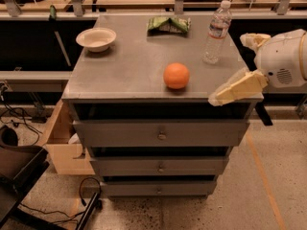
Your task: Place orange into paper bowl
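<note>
The orange (176,75) sits on the grey cabinet top (129,71), near the front edge and right of centre. The off-white paper bowl (96,39) stands empty at the far left corner of the top. My gripper (229,69) is at the right edge of the cabinet, to the right of the orange and apart from it. It is open and empty, with one cream finger (235,87) reaching over the front right corner and the other finger (253,40) behind it.
A water bottle (217,32) stands at the back right, close to the gripper. A green snack bag (168,24) lies at the back centre. The cabinet has several drawers below. A cardboard box (60,145) and a dark chair (17,171) are on the floor at left.
</note>
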`<action>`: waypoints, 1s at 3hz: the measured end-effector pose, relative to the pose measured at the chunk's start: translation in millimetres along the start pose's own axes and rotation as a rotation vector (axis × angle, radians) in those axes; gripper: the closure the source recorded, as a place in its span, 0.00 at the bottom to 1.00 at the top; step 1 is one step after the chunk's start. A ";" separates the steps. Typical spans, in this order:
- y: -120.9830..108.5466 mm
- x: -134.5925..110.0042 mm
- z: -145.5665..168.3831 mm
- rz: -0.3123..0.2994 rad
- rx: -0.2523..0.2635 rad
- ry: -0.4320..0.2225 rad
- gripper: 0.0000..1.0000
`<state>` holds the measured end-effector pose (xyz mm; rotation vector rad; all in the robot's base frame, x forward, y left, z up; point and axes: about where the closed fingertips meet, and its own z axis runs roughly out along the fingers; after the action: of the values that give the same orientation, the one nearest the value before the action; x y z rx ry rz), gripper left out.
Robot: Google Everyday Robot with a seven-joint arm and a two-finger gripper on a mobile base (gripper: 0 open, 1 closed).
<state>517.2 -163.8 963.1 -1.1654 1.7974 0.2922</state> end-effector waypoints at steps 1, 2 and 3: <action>-0.9 -1.3 14.0 0.008 0.001 -0.024 0.00; -12.6 -1.9 48.1 0.020 0.001 -0.084 0.00; -28.2 2.5 80.8 0.029 -0.008 -0.118 0.00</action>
<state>586.3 -129.5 926.1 -1.1052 1.7120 0.3776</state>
